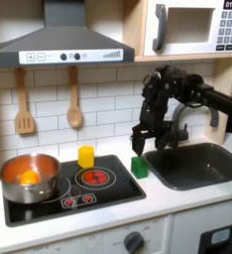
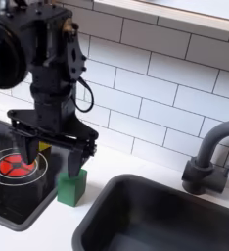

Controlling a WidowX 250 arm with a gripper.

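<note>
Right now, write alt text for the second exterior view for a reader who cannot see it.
A black robot arm holds its open claw just above a green block on a white counter. A stove top with a red burner lies at the second exterior view's left, a dark sink and tap at its right.

one green block (image 1: 139, 166), one yellow block (image 1: 85, 156), one spoon, one spatula

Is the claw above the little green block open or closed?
Open. In the second exterior view the gripper has its fingers spread wide apart over the green block.
</note>
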